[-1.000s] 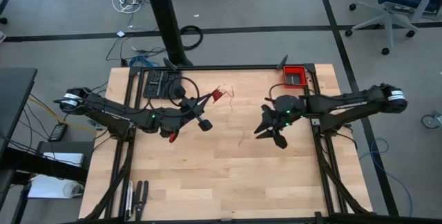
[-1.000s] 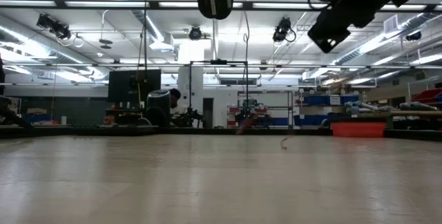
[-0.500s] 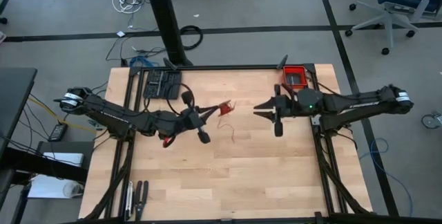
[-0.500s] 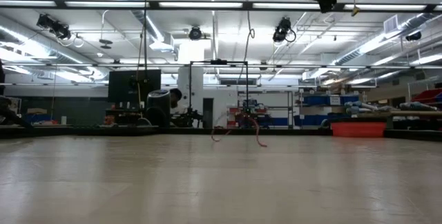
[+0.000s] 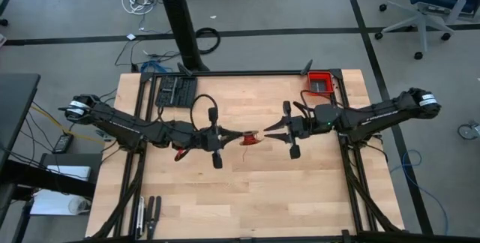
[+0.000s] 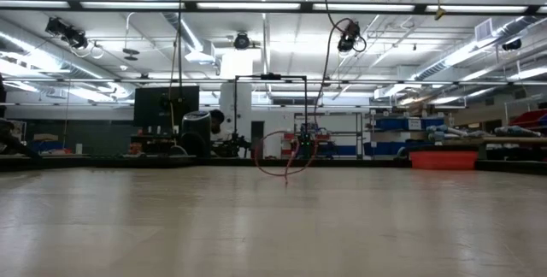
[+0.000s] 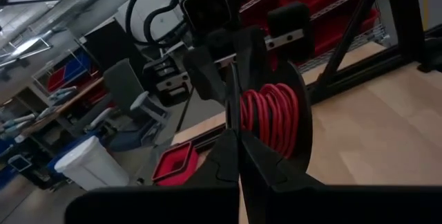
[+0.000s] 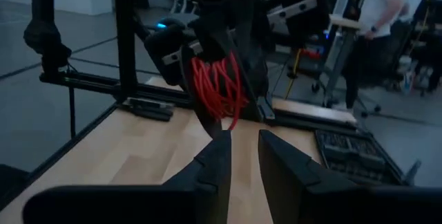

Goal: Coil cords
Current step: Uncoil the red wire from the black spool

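Note:
The red cord (image 5: 250, 138) is wound into a small coil of several turns and held above the middle of the table. It also shows in the left wrist view (image 7: 268, 117) and the right wrist view (image 8: 217, 86). My left gripper (image 5: 238, 138) is shut on its spool. My right gripper (image 5: 270, 131) is open and points at the coil from the table's right, its fingertips (image 8: 221, 144) just short of it. A loose end of cord (image 6: 286, 153) hangs below the coil in a slack loop. My left gripper pinches the rim of the coil's spool between its two shut fingers. The fingers lie about level and point toward the table's right. The coil is lifted clear of the table. A slack tail (image 8: 235, 122) hangs below it.
A red bin (image 5: 321, 83) stands at the far right edge. A black tool tray (image 5: 176, 91) lies at the far left. Hand tools (image 5: 148, 211) lie off the near left corner. A person (image 8: 376, 3) stands in the room beyond the table.
My left gripper has carried the coil toward the table's right and near edges. My right gripper has swung toward the far edge, then leftward to the coil. The loose strand that lay on the table has been drawn in and now hangs as a loop.

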